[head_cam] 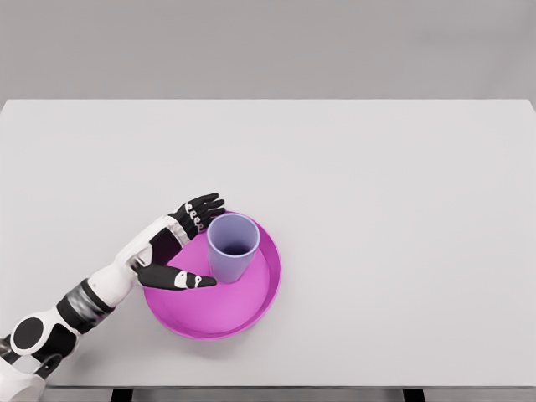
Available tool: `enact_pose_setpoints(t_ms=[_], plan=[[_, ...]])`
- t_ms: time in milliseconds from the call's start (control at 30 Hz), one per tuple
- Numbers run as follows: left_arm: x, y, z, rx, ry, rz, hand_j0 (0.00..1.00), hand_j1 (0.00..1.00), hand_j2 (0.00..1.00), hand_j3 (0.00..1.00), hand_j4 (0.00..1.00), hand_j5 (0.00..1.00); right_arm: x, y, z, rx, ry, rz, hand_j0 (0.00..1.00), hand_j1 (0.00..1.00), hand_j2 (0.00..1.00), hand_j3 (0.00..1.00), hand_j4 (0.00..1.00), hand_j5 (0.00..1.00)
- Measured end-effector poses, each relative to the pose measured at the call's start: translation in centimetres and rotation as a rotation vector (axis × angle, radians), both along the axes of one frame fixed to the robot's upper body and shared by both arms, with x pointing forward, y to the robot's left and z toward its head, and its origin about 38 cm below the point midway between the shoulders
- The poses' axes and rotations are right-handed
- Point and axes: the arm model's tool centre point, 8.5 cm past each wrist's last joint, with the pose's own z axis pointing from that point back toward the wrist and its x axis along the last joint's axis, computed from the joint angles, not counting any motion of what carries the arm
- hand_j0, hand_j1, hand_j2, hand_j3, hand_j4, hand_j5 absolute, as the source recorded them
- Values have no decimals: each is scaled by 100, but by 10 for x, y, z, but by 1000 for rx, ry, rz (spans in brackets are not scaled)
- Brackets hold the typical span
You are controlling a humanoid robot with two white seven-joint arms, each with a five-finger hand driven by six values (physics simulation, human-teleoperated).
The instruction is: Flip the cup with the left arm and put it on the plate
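While cup (232,247) stands upright, mouth up, on plate (251,314), left hand (186,243) flanks its left side, fingers spread, thumb near base, grip loose or released; right arm unseen.

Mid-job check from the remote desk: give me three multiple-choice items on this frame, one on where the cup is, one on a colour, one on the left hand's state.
1. Where is the cup?
A. on the plate
B. on the bare table
C. held in the air

2. What colour is the plate?
A. green
B. yellow
C. magenta

3. How is the left hand?
A. flat on the table far from the cup
B. open around the cup, thumb and fingers spread beside it
C. out of view

Key: 1 A, the cup stands upright inside the plate's rim. 2 C, the plate is bright magenta. 3 B, the fingers and thumb flank the cup without clearly closing on it.
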Motion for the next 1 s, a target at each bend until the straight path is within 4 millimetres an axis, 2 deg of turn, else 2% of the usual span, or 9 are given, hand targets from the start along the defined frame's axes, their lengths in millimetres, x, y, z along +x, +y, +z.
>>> enact_pose_setpoints(t_ms=[300,500,800,900,1000], plan=[[3,3,2,5,-9,8,100,100,100,100,100,100,0,0,0,0,0,0,100,100,100,100,100,100],[6,20,7,76,-36,21,100,100,100,100,100,100,0,0,0,0,0,0,100,100,100,100,100,100],[5,29,7,115,-38,24,100,100,100,100,100,100,0,0,0,0,0,0,100,100,100,100,100,100],[6,40,11,152,-55,29,100,100,100,100,100,100,0,0,0,0,0,0,100,100,100,100,100,100],[14,64,27,241,-119,55,100,100,100,100,100,100,0,0,0,0,0,0,100,100,100,100,100,100]])
